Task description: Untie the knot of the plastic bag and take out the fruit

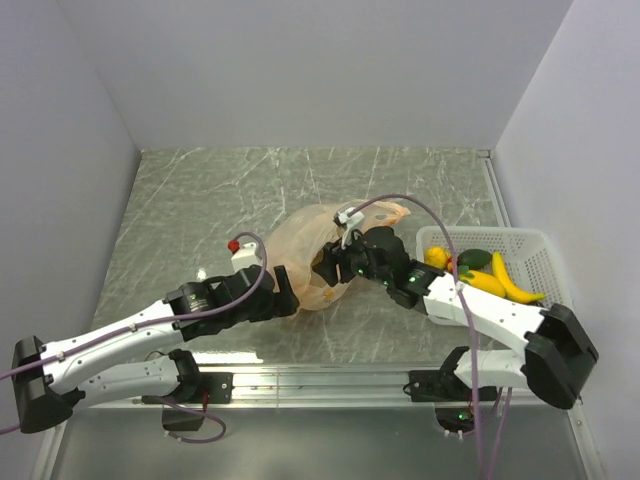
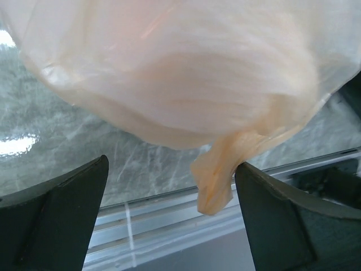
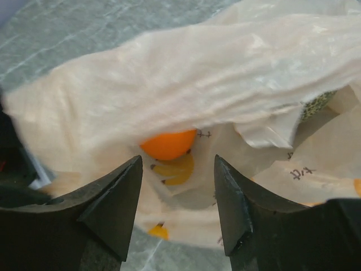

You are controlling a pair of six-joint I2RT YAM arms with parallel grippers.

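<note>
Right wrist view: the right tool [image 3: 177, 161] was seen with its jaws apart and nothing between them, aimed into the mouth of the plastic bag [image 3: 186, 84]; an orange [image 3: 168, 144] lay just beyond the jaw tips, inside the bag, under an overhanging fold of film; a netted green piece [image 3: 316, 104] was partly covered farther right. In the left wrist view the left tool [image 2: 171, 164] was found wide apart and clamped on nothing; a twisted handle strip [image 2: 217, 180] hung loose just beside its right finger, and whether the knot was undone could not be told. From above, the bag was seen lying mid-worktop [image 1: 200, 200] between the two tools, with the white basket [image 1: 545, 238] to the right holding yellow and green fruit [image 1: 482, 282].

Several risks were judged likely: with the bag gripped by neither tool, the thin film could be dragged along the worktop once the orange was pulled; the fold could be pinched together with the orange, so that the bag was lifted with it; the round orange could be squeezed out of an off-centre closure and pushed deeper; the unsupported mouth could collapse over the remaining pieces.
</note>
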